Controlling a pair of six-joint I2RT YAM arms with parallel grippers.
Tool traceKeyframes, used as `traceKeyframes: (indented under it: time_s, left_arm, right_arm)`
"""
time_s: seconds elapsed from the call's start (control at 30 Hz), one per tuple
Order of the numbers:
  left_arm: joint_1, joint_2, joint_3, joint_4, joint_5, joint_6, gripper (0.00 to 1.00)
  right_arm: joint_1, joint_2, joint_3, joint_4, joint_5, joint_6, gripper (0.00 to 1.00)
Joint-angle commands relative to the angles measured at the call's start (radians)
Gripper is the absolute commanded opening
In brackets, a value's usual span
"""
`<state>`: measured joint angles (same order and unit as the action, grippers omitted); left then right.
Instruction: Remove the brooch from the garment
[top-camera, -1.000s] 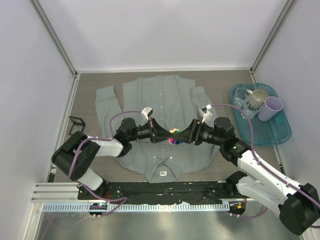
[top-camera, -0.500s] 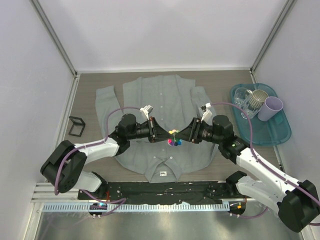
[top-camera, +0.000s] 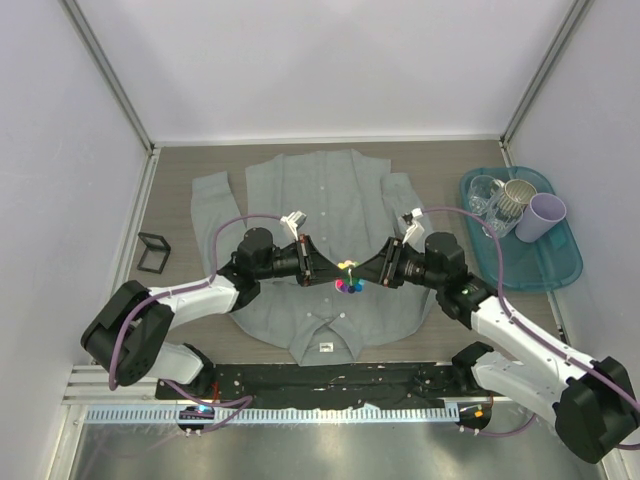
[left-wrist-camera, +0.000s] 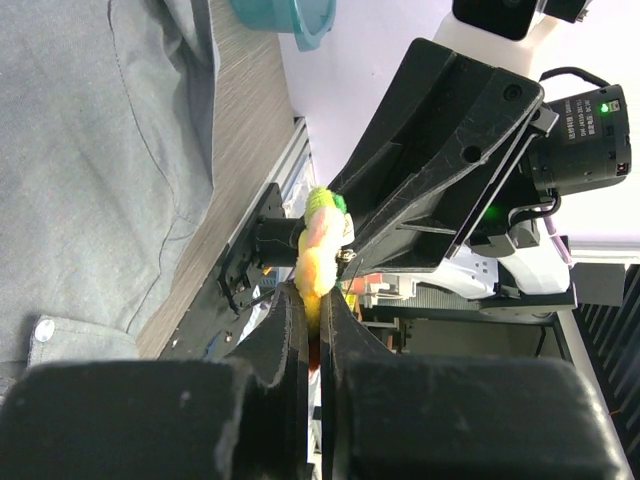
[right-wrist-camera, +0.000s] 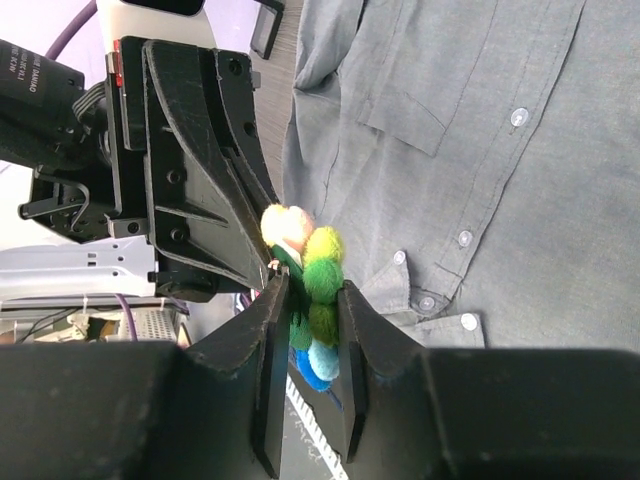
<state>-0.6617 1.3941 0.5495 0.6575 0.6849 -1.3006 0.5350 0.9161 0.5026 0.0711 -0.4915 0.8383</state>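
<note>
Left arm (top-camera: 195, 293): reaches inward and low; left gripper (top-camera: 325, 276) has its jaws pressed together on the brooch (top-camera: 349, 283). Right arm (top-camera: 510, 325): mirrored, with right gripper (top-camera: 368, 277) tip to tip against the left. Its jaws are narrowed about the same brooch, seemingly touching both sides.

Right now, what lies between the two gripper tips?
Only the brooch, pinched by the left gripper and right gripper alike; both wrist views show it.

Fixed overhead view looking steeply down, wrist views close, facing each other, all sharing the brooch (top-camera: 349, 284)
</note>
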Motion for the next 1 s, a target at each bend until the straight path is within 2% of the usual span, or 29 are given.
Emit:
traceKeyframes:
  time_s: [0.0, 0.33, 0.47, 0.53, 0.6, 0.63, 0.73, 0.83, 0.97]
  left_arm:
    - [-0.009, 0.005, 0.015, 0.054, 0.008, -0.008, 0.00]
    - [-0.009, 0.017, 0.013, 0.108, 0.024, -0.031, 0.00]
    - [-0.009, 0.023, 0.013, 0.131, 0.028, -0.042, 0.00]
    - [-0.009, 0.022, 0.013, 0.137, 0.028, -0.043, 0.01]
    - [-0.009, 0.017, 0.012, 0.145, 0.027, -0.043, 0.09]
    - [-0.009, 0.016, 0.006, 0.149, 0.027, -0.039, 0.21]
    - [-0.010, -0.001, -0.002, 0.149, 0.021, -0.028, 0.38]
    - [-0.015, -0.012, 0.004, 0.146, 0.018, -0.017, 0.43]
    - [-0.026, -0.007, 0.012, 0.143, 0.022, -0.009, 0.44]
  right_arm:
    - [0.008, 0.006, -0.039, 0.181, -0.088, 0.073, 0.26]
    - [0.010, 0.027, -0.108, 0.367, -0.140, 0.173, 0.11]
    - [0.010, 0.017, -0.127, 0.391, -0.136, 0.188, 0.01]
    - [0.011, 0.012, -0.130, 0.392, -0.131, 0.194, 0.01]
    - [0.010, 0.003, -0.134, 0.391, -0.107, 0.203, 0.01]
    - [0.010, -0.002, -0.137, 0.389, -0.098, 0.215, 0.01]
    - [0.010, -0.013, -0.147, 0.404, -0.070, 0.246, 0.01]
    - [0.008, -0.025, -0.151, 0.398, -0.047, 0.249, 0.01]
    - [0.010, -0.029, -0.151, 0.378, -0.027, 0.240, 0.01]
